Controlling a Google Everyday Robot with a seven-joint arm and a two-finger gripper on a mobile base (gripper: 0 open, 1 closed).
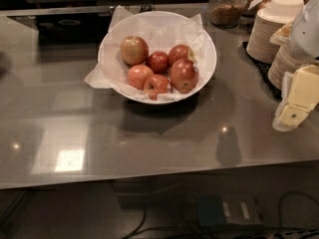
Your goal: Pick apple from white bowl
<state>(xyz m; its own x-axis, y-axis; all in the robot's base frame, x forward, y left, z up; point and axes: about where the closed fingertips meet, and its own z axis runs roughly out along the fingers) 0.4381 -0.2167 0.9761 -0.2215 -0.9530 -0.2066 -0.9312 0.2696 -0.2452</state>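
The white bowl (209, 54), lined with crumpled white paper, stands at the back middle of the grey counter. It holds several apples. The apple (133, 50), the largest and palest, yellowish-tan with a red-orange blush, lies at the bowl's back left. Smaller red apples (158, 61) and a big dark-red apple (184, 75) lie beside it. My gripper (295, 106), cream-coloured, hangs at the right edge of the view, well to the right of the bowl and above the counter. It holds nothing that I can see.
Stacks of cream paper plates (271, 26) stand at the back right on a black mat. A glass jar (227, 6) stands behind the bowl. The counter's front edge (149, 178) runs across the lower view, with cables below.
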